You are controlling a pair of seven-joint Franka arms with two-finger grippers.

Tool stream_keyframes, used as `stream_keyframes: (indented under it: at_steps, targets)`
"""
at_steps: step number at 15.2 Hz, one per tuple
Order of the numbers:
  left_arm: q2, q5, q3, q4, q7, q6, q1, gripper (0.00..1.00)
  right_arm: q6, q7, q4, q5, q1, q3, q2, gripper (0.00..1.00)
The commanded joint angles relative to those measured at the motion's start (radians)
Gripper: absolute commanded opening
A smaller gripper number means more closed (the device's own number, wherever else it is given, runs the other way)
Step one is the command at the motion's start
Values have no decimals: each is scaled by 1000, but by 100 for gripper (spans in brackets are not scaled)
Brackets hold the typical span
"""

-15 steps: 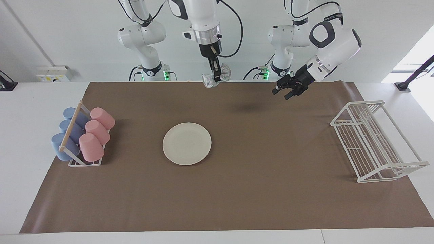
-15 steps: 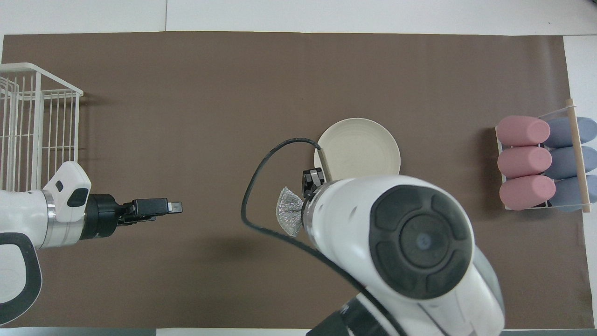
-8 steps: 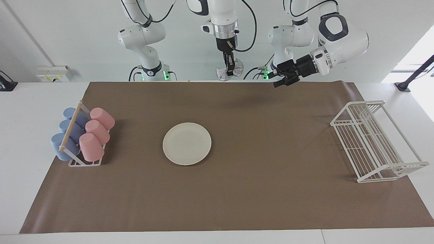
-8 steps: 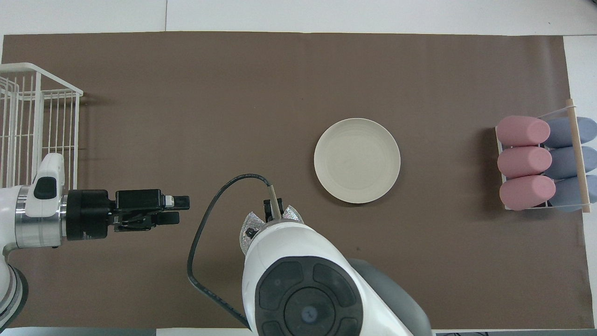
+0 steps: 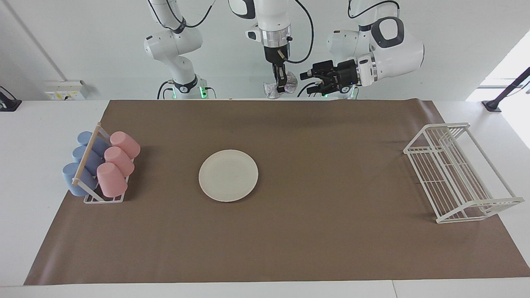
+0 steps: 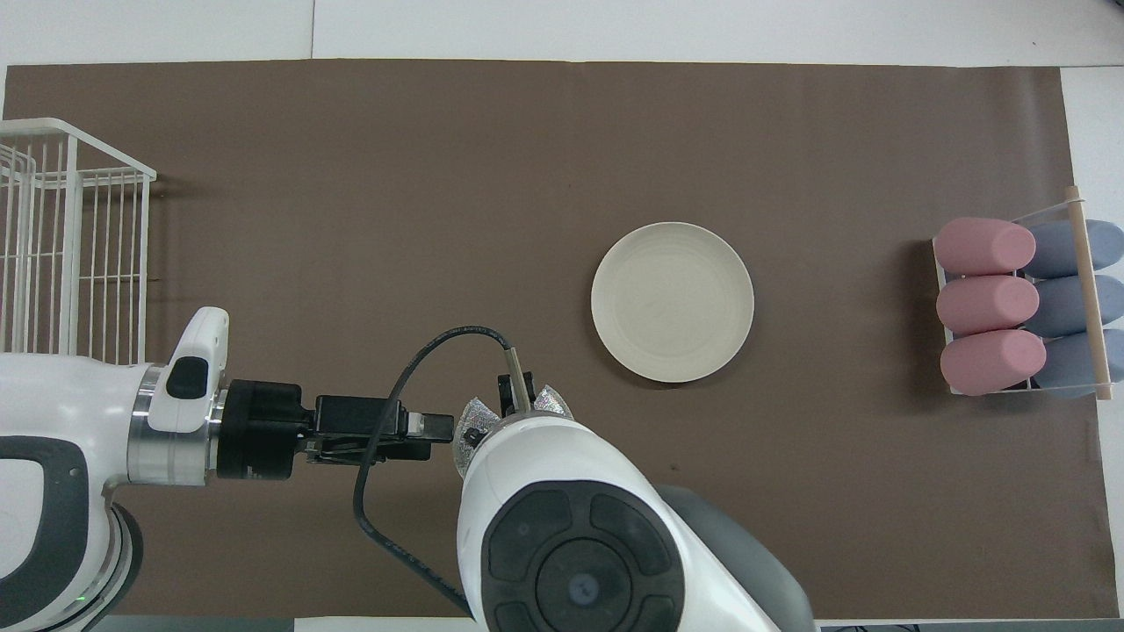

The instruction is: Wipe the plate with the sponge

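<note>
Facing view: the plate [image 5: 228,175] lies flat on the brown mat [image 5: 290,240] near the worktop's middle, somewhat toward the right arm's end, with nothing on it. The sponge [image 5: 273,88] hangs in the air above the mat's edge next to the robots, clamped in the right gripper [image 5: 281,87], whose fingers point straight down and are closed on it; silvery folds stick out on both sides of the fingers. The left gripper [image 5: 305,76] is level and points sideways at the sponge, just beside it and not touching it, with its fingers apart. Overhead view: the left gripper [image 6: 439,427] comes up to the sponge [image 6: 470,425], most of which is hidden under the right arm. A rack of pink and blue cups [image 5: 101,166] stands at the right arm's end of the mat; a white wire rack [image 5: 457,174] stands at the left arm's end.
</note>
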Motion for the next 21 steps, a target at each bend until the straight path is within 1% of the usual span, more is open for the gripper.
stream_keyframes:
  at_steps: [1, 2, 3, 4, 5, 6, 13, 14, 15, 16, 18, 20, 21]
  targets:
    - [17, -23, 9, -3, -4, 25, -33, 88, -25, -2, 18, -28, -6, 6, 8, 0]
    - [22, -34, 9, -3, -5, 43, -48, 80, -27, -2, 18, -28, -6, 6, 8, 0]
    - [22, -37, 9, -9, -5, 66, -60, 63, -28, -2, 18, -28, -6, 6, 8, 0]
    - [20, -37, 11, -11, -5, 62, -62, 32, -28, -3, 18, -28, -7, 4, 8, 0]
    - [19, -37, 12, -11, -8, 54, -59, 3, -28, -3, 18, -28, -7, 4, 8, 0]
    - [19, -37, 12, -11, -10, 48, -54, 0, -28, -3, 18, -28, -7, 4, 8, 0]
    - [19, -37, 12, -11, -56, 31, -54, 0, -30, -6, 18, -28, -13, 6, 7, 0]
    - [19, -37, 12, -11, -58, 33, -54, 0, -31, -31, 18, -28, -15, 6, 0, 0]
    - [17, -37, 12, -11, -59, 33, -54, 0, -48, -82, 14, -28, -15, 4, -9, 42]
    - [17, -37, 14, -11, -59, 30, -53, 0, -71, -127, 12, -28, -18, 3, -12, 99]
    - [17, -37, 15, -11, -59, 22, -51, 0, -103, -227, 12, -28, -45, 0, -30, 100]
    - [19, -37, 15, -11, -59, 25, -51, 0, -133, -368, 8, -28, -67, 0, -41, 100]
    - [20, -34, 17, -9, -61, 37, -53, 0, -140, -472, 6, -28, -90, -2, -53, 100]
